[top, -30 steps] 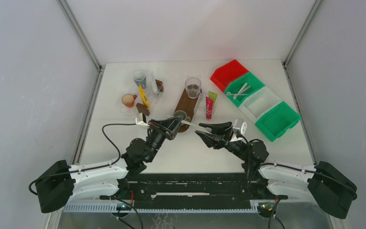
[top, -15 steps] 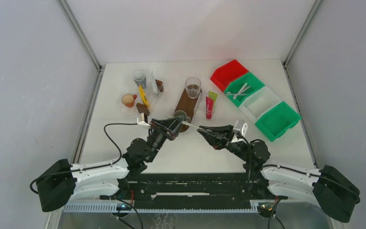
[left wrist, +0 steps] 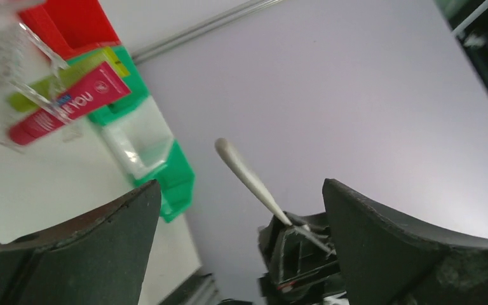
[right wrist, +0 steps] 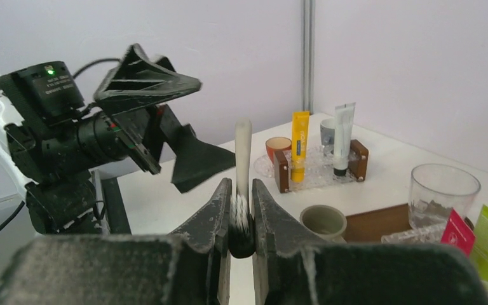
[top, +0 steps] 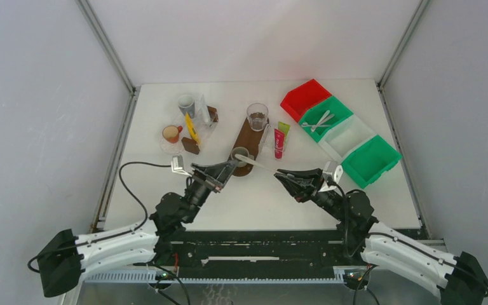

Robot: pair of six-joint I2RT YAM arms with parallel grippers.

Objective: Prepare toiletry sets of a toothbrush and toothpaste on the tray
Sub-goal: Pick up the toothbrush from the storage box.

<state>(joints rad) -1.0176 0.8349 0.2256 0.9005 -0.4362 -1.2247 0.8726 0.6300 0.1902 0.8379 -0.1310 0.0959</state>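
Toothbrush of slim white plastic is clamped by the right gripper near the brown oval wooden tray's near end. The left gripper is spread wide, gripping nothing. A pink-red toothpaste tube and a lime-green toothpaste tube stand just right of the tray.

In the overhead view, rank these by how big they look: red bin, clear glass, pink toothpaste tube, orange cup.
1. Red bin.
2. Clear glass.
3. Pink toothpaste tube and orange cup: one long and thin, one short and round, too close to rank.
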